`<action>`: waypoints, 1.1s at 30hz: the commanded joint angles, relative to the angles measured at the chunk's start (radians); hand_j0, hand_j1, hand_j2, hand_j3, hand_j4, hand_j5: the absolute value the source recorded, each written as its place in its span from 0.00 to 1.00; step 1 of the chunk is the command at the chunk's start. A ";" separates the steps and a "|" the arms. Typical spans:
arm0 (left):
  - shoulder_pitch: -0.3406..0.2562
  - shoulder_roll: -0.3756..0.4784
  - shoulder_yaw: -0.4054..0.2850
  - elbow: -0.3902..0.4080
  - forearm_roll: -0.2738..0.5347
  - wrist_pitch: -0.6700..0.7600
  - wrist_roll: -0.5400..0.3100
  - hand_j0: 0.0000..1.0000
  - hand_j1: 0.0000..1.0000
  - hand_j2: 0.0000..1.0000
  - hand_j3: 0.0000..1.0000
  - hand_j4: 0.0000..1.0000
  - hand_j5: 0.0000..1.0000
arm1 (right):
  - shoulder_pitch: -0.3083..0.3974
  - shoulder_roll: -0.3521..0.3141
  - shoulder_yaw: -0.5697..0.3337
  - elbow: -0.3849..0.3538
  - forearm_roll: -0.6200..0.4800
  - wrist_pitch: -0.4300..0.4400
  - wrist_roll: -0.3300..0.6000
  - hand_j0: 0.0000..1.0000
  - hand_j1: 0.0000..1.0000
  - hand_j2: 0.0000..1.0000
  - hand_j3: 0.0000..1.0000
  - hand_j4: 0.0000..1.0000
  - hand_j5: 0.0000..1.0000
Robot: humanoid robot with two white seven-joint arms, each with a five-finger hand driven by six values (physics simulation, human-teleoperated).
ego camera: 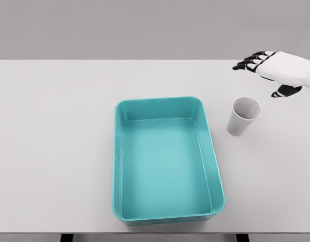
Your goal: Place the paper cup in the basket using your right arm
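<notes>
While open and empty, right hand (275, 70) hovers | paper cup (243, 117) untouched

One paper cup (243, 116); one teal basket (165, 218); one hand (278, 70); one table (54, 151).

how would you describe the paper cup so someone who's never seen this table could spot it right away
Find the big teal basket in the middle of the white table. Just past its upper right corner, apart from it, stands the paper cup. It is small, white, open-topped and upright, below the right hand, and the only loose item beside the basket.
</notes>
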 commanded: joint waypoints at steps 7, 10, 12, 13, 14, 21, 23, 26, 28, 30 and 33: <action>0.000 0.000 0.000 0.000 0.000 -0.001 0.000 1.00 1.00 1.00 1.00 1.00 1.00 | 0.002 -0.043 -0.042 0.044 -0.282 -0.024 0.218 1.00 1.00 1.00 1.00 1.00 1.00; 0.000 0.000 0.000 0.000 0.000 0.000 0.000 1.00 1.00 1.00 1.00 1.00 1.00 | 0.003 -0.037 -0.129 0.354 -0.717 -0.222 0.218 1.00 1.00 1.00 1.00 1.00 1.00; 0.000 0.000 0.000 0.000 0.000 0.000 0.000 1.00 1.00 1.00 1.00 1.00 1.00 | 0.005 -0.022 -0.128 0.472 -0.921 -0.225 0.218 1.00 1.00 1.00 1.00 1.00 1.00; 0.000 0.000 0.000 0.000 0.000 0.000 0.000 1.00 1.00 1.00 1.00 1.00 1.00 | 0.005 -0.006 -0.128 0.509 -0.968 -0.225 0.218 1.00 1.00 1.00 1.00 1.00 1.00; 0.000 0.000 0.000 0.000 0.000 0.000 0.000 1.00 1.00 1.00 1.00 1.00 1.00 | 0.006 0.004 -0.128 0.534 -0.992 -0.225 0.218 1.00 1.00 1.00 1.00 1.00 1.00; 0.000 0.000 0.000 0.000 0.000 0.000 0.000 1.00 1.00 1.00 1.00 1.00 1.00 | 0.126 0.106 -0.125 0.597 -0.996 -0.225 0.218 1.00 1.00 1.00 1.00 1.00 1.00; 0.000 0.000 0.000 0.000 0.000 0.000 0.000 1.00 1.00 1.00 1.00 1.00 1.00 | 0.155 0.104 -0.128 0.594 -0.995 -0.231 0.218 1.00 1.00 1.00 1.00 1.00 1.00; 0.000 0.000 0.000 0.000 0.000 0.000 0.000 1.00 1.00 1.00 1.00 1.00 1.00 | 0.184 0.104 -0.128 0.589 -0.992 -0.234 0.218 1.00 1.00 1.00 1.00 1.00 1.00; 0.000 0.000 0.000 0.000 0.000 -0.001 0.000 1.00 1.00 1.00 1.00 1.00 1.00 | 0.206 0.104 -0.126 0.591 -0.986 -0.234 0.218 1.00 1.00 1.00 1.00 1.00 1.00; 0.000 0.000 0.000 0.000 0.000 0.000 0.000 1.00 1.00 1.00 1.00 1.00 1.00 | 0.227 0.106 -0.122 0.589 -0.982 -0.249 0.218 1.00 1.00 1.00 1.00 1.00 1.00; 0.000 0.000 0.000 0.000 0.000 0.000 0.000 1.00 1.00 1.00 1.00 1.00 1.00 | 0.252 0.116 -0.120 0.592 -0.979 -0.255 0.218 1.00 1.00 1.00 1.00 1.00 1.00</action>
